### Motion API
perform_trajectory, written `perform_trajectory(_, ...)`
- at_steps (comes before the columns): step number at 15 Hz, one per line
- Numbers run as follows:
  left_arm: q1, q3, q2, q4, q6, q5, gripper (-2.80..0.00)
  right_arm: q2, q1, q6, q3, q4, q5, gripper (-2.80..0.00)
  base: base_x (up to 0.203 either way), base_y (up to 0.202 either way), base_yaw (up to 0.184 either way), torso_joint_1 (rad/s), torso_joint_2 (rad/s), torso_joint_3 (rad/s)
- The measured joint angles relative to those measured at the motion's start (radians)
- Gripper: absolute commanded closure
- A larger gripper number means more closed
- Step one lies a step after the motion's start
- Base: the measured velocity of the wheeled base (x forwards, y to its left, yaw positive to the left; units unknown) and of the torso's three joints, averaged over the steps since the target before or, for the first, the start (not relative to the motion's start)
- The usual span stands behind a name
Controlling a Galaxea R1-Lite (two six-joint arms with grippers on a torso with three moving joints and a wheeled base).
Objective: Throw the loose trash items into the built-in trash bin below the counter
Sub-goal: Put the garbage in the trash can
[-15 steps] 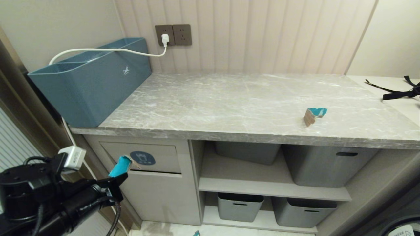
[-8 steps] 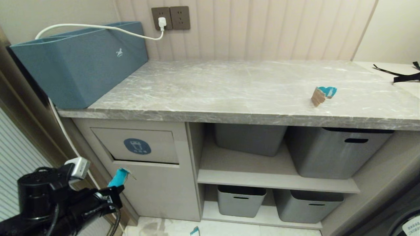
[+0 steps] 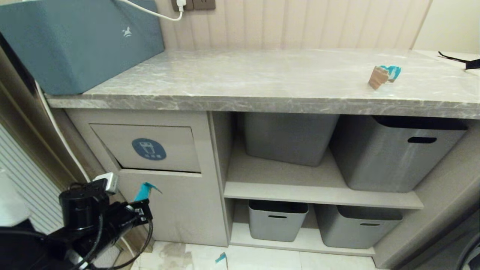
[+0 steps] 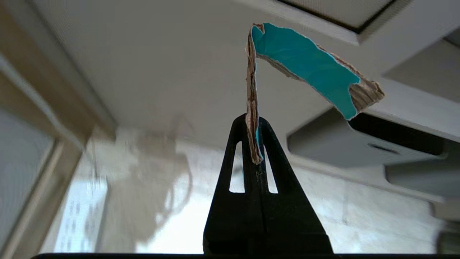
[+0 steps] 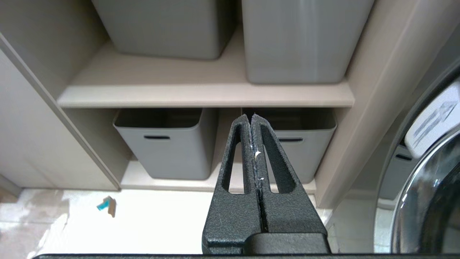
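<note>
Left end effector point(image 3: 144, 205) pinching scrap point(image 3: 144, 190), seemingly below flap point(image 3: 146, 148).

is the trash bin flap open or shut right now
Shut, or nearly. The flap with the blue sticker sits about flush in its panel, only a thin dark gap along its lower left edge.

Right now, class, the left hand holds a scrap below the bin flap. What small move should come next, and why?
Probably raise the left hand toward the flap and push it inward. The held scrap hangs below the flap's lower edge, in front of the plain cabinet panel, and the flap looks closed.
</note>
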Motion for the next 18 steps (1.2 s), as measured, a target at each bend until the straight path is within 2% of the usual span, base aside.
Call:
perform_trajectory(2,0.001,-0.056,0.062,-0.104,0.039,0.001,0.00,0.000,0.000,0.000,0.000,0.000,0.000,0.00,0.000,0.000,0.000,-0.132,0.45,0.306)
perform_trajectory(3,0.001,-0.093,0.079,-0.114,0.044,0.003,0.00,0.000,0.000,-0.001,0.000,0.000,0.000,0.00,0.000,0.000,0.000,-0.126,0.46,0.330)
perform_trajectory(5,0.002,-0.165,0.096,-0.114,0.048,0.007,0.00,0.000,0.000,-0.001,0.000,0.001,0.000,0.00,0.000,0.000,0.000,-0.074,0.29,0.209)
perform_trajectory(13,0.027,-0.370,0.085,-0.118,0.046,0.016,0.00,0.000,0.000,-0.001,0.000,0.000,0.000,0.00,0.000,0.000,0.000,-0.008,0.03,0.021)
perform_trajectory(18,0.039,-0.483,0.174,-0.117,0.035,0.014,0.00,0.000,0.000,-0.009,0.000,0.001,0.003,0.00,0.000,0.000,0.000,0.000,0.00,0.000)
